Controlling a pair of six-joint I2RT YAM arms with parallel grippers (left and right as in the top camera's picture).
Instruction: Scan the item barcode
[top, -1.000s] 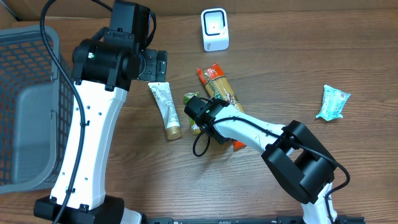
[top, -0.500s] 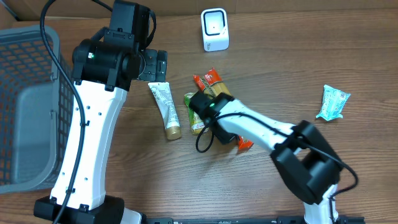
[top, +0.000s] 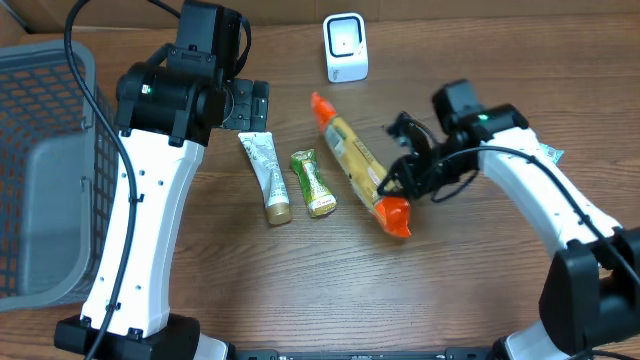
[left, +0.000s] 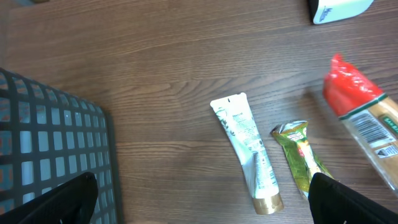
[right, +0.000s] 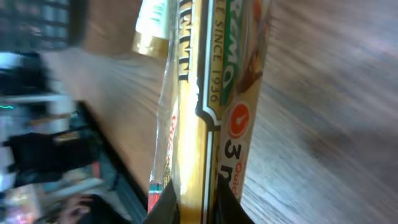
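Pasta packet, a long clear pack of spaghetti with red ends, is held slantwise above the middle of the wooden table, its upper end pointing toward the white scanner at the far edge and well apart from it. The right gripper is clenched on the pack near its lower red end; the right wrist view shows the yellow label squeezed between the two dark fingers. The gripped end of the pack is lifted well off the wood. A printed barcode faces up on the pack in the left wrist view. Just to the pack's left lie a small green sachet and a white tube with a gold cap, side by side and apart from each other. The left gripper hangs above the tube's upper end with its jaws spread wide, grasping nothing. A grey mesh basket stands at the left edge.
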